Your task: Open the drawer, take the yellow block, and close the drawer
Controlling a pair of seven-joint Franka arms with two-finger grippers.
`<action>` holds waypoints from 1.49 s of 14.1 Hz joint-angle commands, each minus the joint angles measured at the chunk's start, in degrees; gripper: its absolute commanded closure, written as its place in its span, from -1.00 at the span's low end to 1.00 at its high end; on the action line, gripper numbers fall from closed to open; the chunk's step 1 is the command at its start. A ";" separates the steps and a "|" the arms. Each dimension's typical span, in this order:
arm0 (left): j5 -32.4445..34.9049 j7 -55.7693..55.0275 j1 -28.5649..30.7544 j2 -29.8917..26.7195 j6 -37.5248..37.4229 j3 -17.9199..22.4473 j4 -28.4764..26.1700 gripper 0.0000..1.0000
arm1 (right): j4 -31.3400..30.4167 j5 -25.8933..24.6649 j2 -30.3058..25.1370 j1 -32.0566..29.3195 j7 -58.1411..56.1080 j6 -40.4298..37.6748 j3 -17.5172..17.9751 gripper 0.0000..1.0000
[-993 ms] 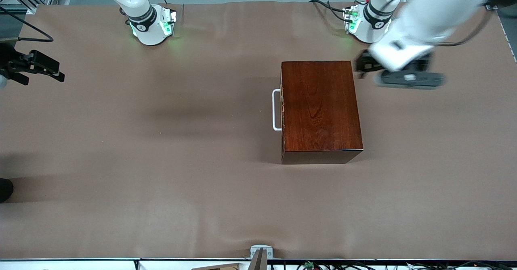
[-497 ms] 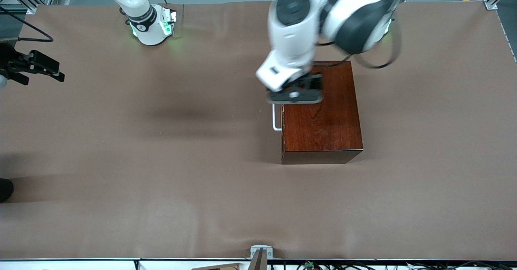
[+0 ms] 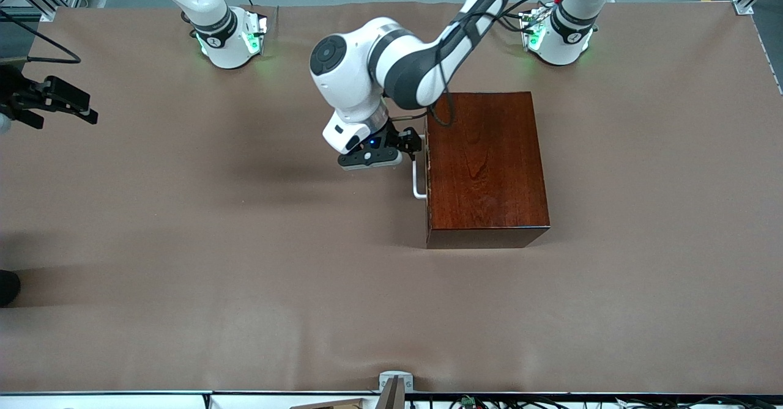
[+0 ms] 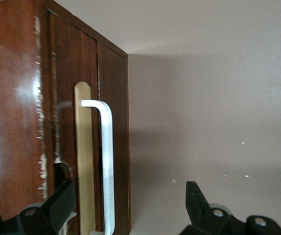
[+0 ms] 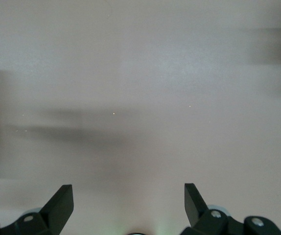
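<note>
The brown table point(image 3: 244, 274) carries the wooden box point(image 3: 483, 164) near its centre, toward the left arm's end. The drawer point(image 4: 89, 156) is closed, its front flush with the box face. Its white handle point(image 3: 418, 180) points to 9 o'clock of the box in the front view; the part of the bar farthest from the front camera is hidden under the left gripper.

The yellow block is not visible in any view.

The left gripper point(image 3: 408, 146) hangs at the handle, at 9 o'clock of the box. In the left wrist view its fingers point(image 4: 62, 200) stand spread apart, grasping nothing, with the handle point(image 4: 106, 161) between them, close to one finger; whether they touch it cannot be told.

The right gripper point(image 5: 128, 205) waits over bare table, jaws released. In the front view, only its dark body point(image 3: 52, 100) shows, at the 9 o'clock edge.
</note>
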 commanded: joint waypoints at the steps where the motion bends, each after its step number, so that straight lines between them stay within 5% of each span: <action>1: 1.52 -0.05 -0.29 3.45 -1.04 0.64 2.27 -1.00 | 0.57 0.00 0.15 -0.81 0.13 -0.39 0.91 -1.00; 11: 1.87 -0.05 -1.34 7.42 -0.34 0.55 2.44 -1.00 | 0.66 0.00 0.15 -0.64 0.13 -0.39 0.91 -1.00; 21: -4.19 -11.46 -1.17 7.86 12.92 -2.53 2.80 -1.00 | 0.66 0.09 0.15 -0.81 0.13 -0.39 0.91 -1.00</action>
